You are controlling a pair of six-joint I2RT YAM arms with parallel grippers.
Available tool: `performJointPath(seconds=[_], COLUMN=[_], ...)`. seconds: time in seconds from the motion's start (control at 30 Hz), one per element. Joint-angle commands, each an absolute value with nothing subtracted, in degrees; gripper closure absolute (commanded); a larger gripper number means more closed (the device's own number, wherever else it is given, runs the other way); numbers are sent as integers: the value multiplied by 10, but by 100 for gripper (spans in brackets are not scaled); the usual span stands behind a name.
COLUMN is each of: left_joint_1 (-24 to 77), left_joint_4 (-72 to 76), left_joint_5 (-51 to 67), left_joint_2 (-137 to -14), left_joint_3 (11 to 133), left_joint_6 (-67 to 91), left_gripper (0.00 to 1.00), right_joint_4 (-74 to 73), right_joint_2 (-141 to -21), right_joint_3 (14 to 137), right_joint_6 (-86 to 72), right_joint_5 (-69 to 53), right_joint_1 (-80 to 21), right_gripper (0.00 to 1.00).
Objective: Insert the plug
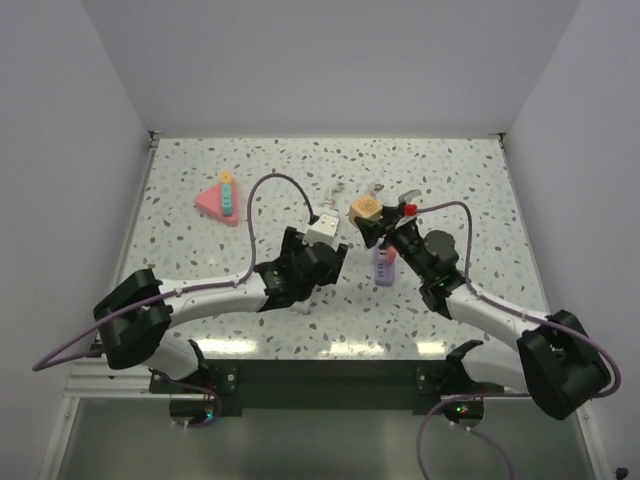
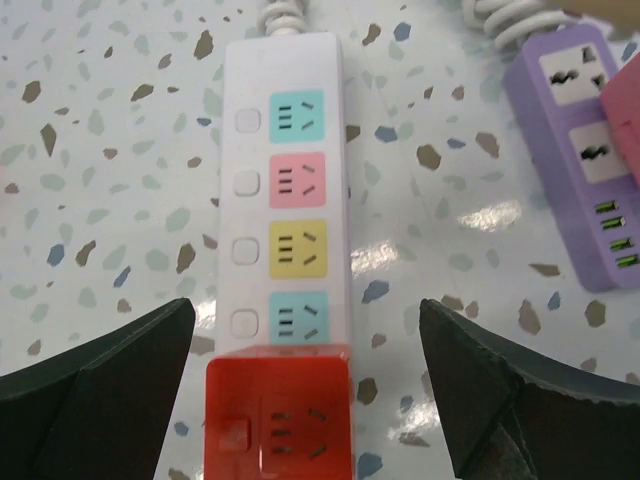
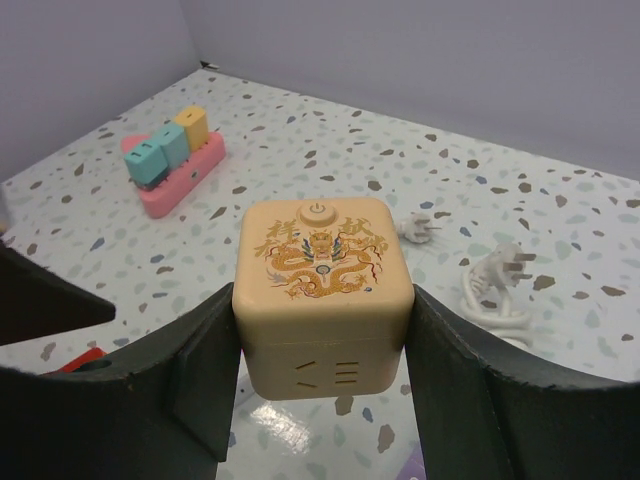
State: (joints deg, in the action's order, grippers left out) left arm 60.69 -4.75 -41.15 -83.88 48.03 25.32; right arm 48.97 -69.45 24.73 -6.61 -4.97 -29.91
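Observation:
My right gripper point(image 3: 322, 335) is shut on a beige cube adapter point(image 3: 322, 270) with a gold dragon print, and holds it above the table; it also shows in the top view point(image 1: 365, 209). My left gripper point(image 2: 307, 312) is open, its fingers on either side of a white power strip point(image 2: 285, 150) with coloured sockets. A red cube point(image 2: 278, 415) sits on the strip's near end. A purple power strip point(image 2: 575, 150) lies to the right, under the right gripper point(image 1: 374, 220) in the top view. A loose white plug point(image 3: 420, 228) and coiled cable point(image 3: 495, 285) lie beyond.
A pink triangular socket block point(image 1: 222, 200) with coloured cubes sits at the far left, and also shows in the right wrist view point(image 3: 175, 160). A red part point(image 1: 410, 208) shows by the right gripper. Walls enclose the table on three sides.

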Motion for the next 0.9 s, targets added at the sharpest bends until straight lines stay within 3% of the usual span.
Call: performJointPath(seconds=[0.0,0.53,0.87], left_joint_1=[557,408,375], left_joint_4=[17,42,103], left_joint_5=[-354,-158,-11], left_joint_2=[-879,-1090,-1104], left_joint_3=[531,664,620], left_joint_6=[192,146,122], left_gripper=[0,0,0], right_joint_4=[440,325,321], right_joint_2=[-629,-439,-465], right_joint_3=[237,200,209], right_joint_6=[-61,-47,-47], right_joint_5=[-10,-12,-17], right_joint_1=[-297,-295,-294], right_gripper=[100,100,100])
